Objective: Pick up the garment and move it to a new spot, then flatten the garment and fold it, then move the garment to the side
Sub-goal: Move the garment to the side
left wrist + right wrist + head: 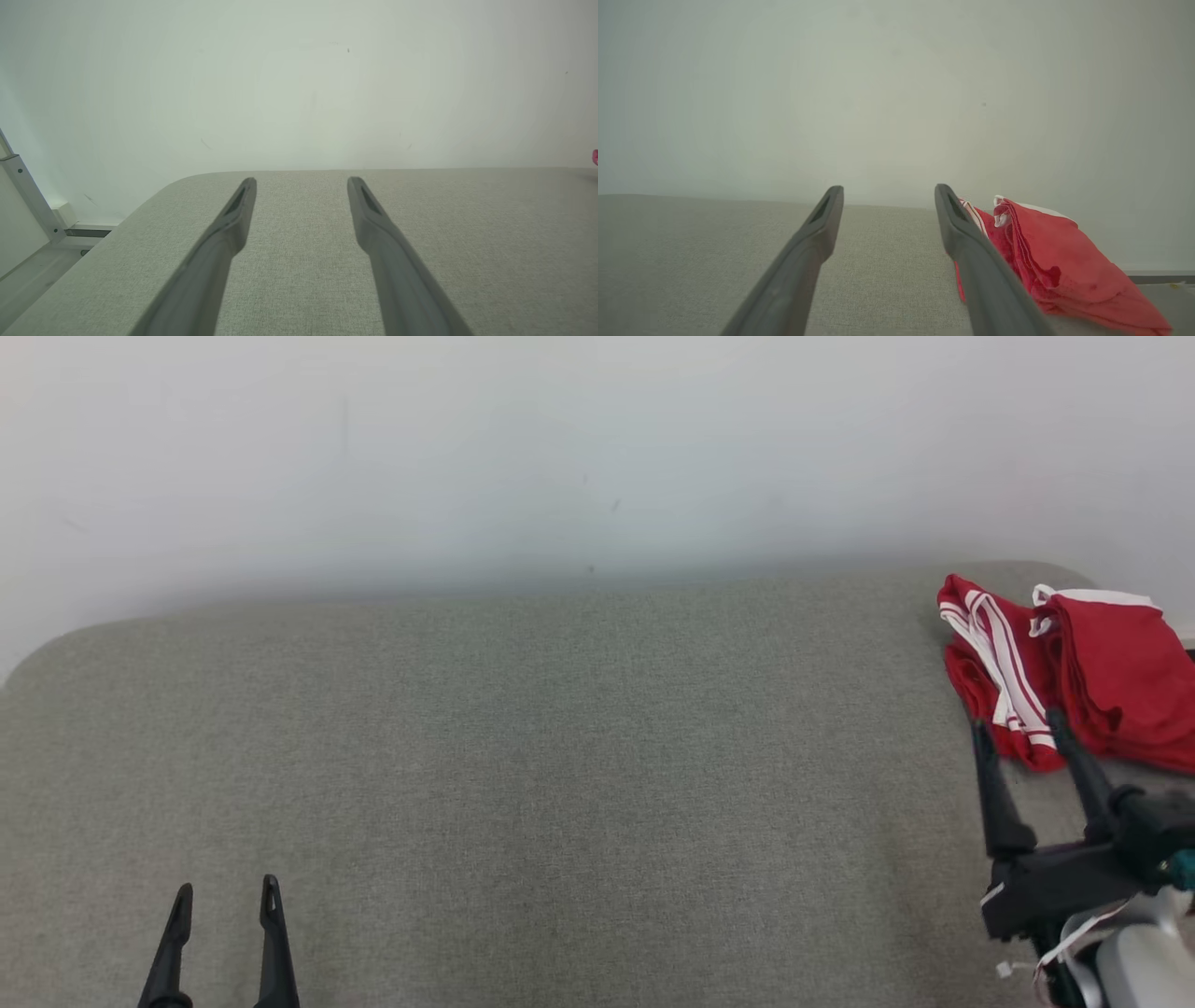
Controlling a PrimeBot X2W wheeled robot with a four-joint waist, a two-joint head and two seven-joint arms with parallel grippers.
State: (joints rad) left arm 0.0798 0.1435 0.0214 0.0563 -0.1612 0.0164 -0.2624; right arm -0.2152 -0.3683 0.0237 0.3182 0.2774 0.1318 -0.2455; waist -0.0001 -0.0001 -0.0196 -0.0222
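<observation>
Head view: red garment (1111, 672) far-right on table (560, 756); L gripper (227, 887), R gripper (1018, 721) wide, empty.

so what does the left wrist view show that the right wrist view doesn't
Left wrist view, not the right: the left tool, open over bare cloth, the rounded corner of the grey table, and a metal rail beyond it. Right wrist view, not the left: the right tool, open, with the red garment bunched just to its side. Shared: the grey table top and the pale wall. A red speck at the left wrist view's edge is too small to identify.
</observation>
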